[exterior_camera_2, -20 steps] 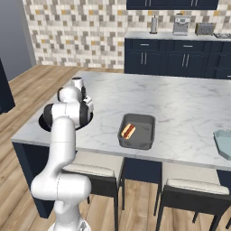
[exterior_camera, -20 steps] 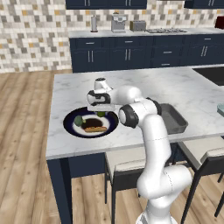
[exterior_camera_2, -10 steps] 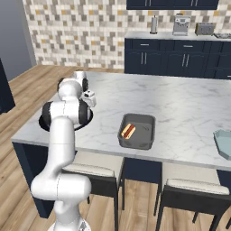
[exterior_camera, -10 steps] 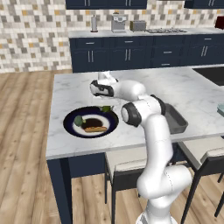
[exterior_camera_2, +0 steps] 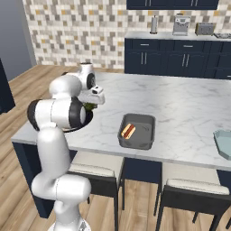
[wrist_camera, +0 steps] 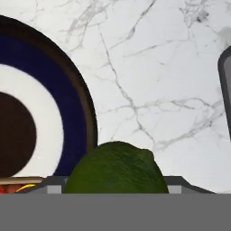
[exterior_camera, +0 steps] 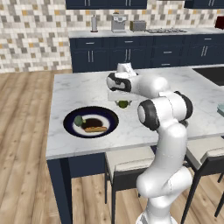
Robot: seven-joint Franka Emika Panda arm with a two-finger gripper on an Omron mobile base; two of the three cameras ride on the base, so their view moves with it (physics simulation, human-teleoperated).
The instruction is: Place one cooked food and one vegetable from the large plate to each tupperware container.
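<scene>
A navy-cabinet kitchen with a mosaic tile backsplash was seen behind a marble island (exterior_camera: 87, 87), with stools tucked under its near edge. The large plate (exterior_camera: 70, 127), dark-rimmed with a white ring around a dark brown centre, lay near the island's front left corner in the left base view, and on it were seen a green vegetable (exterior_camera: 78, 120) and a sausage-like piece (exterior_camera: 95, 129). The gripper (exterior_camera: 124, 103) was held above the marble just beside the plate's right rim, and a round green vegetable, the lime-like fruit (exterior_camera: 124, 104), was clamped between its jaws at a middling width. In the hand view the fruit (wrist_camera: 115, 169) was seen close to the camera, with the plate's navy rim (wrist_camera: 67, 103) and a brown patch to its left and bare marble beyond. The dark grey tray (exterior_camera_2: 145, 137) sat further along the island, well apart from the plate, and a hot dog (exterior_camera_2: 128, 131) lay in its left part. The pale teal tray (exterior_camera_2: 224, 144) was seen at the far right edge of the right base view, cut off by the frame.
</scene>
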